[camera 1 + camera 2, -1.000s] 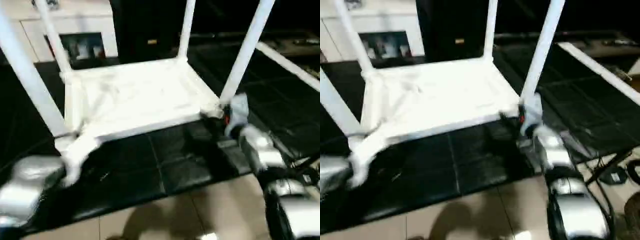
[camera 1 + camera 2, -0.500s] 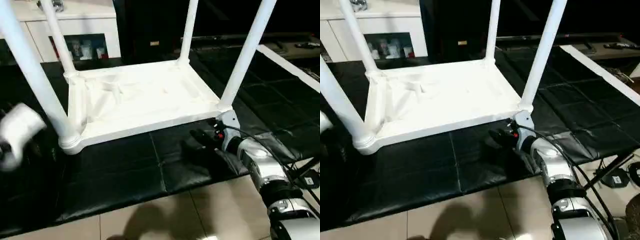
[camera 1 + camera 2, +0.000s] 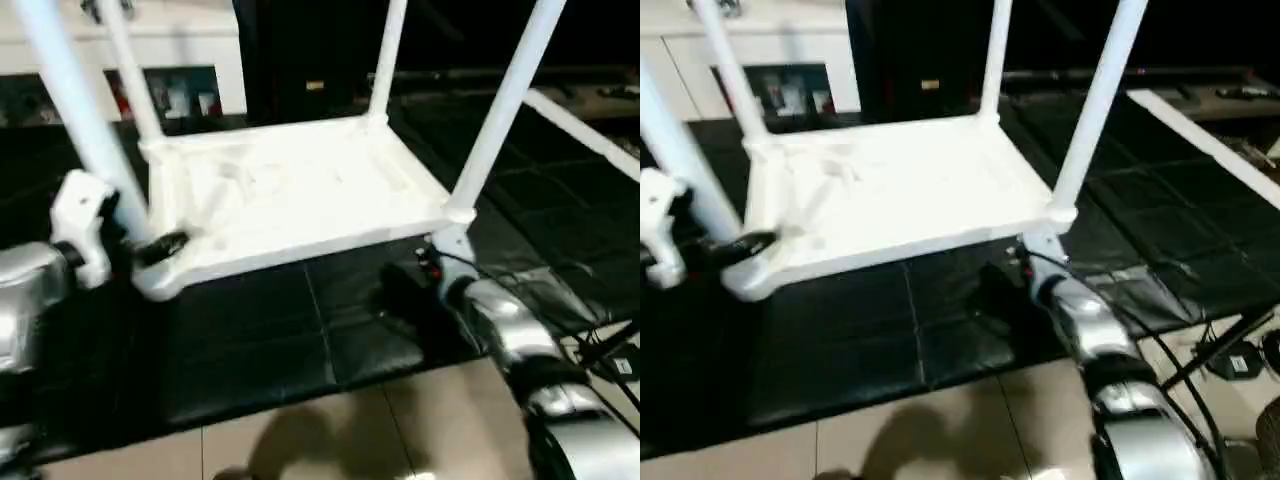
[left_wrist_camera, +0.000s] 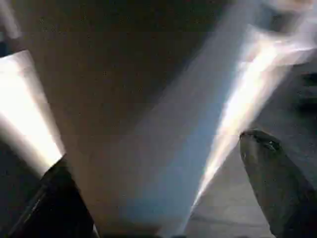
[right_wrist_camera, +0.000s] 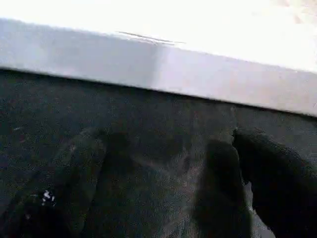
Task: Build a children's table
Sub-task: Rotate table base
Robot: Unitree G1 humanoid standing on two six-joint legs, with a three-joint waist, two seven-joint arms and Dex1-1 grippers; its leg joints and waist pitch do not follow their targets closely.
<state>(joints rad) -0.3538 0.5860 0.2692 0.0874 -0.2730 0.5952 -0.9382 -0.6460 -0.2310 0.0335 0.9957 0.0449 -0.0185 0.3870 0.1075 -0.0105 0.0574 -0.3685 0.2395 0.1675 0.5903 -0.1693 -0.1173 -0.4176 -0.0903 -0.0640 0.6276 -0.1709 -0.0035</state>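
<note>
Upturned tabletop [image 3: 290, 195] on a black mat [image 3: 260, 340], four legs cut off above.
Left gripper [image 4: 163, 198] spread around near-left leg [image 3: 85, 130]; right gripper [image 5: 163, 198] spread, empty, blurred.

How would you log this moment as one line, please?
table: upside-down, four legs up | left gripper: open around near-left leg | right gripper: open, on mat

My forearms [image 3: 505, 330] gleam like polished silver metal; the tabletop [image 3: 290, 190] and legs [image 3: 505, 105] look smooth white plastic, the mat [image 3: 250, 340] faintly glossy black.
</note>
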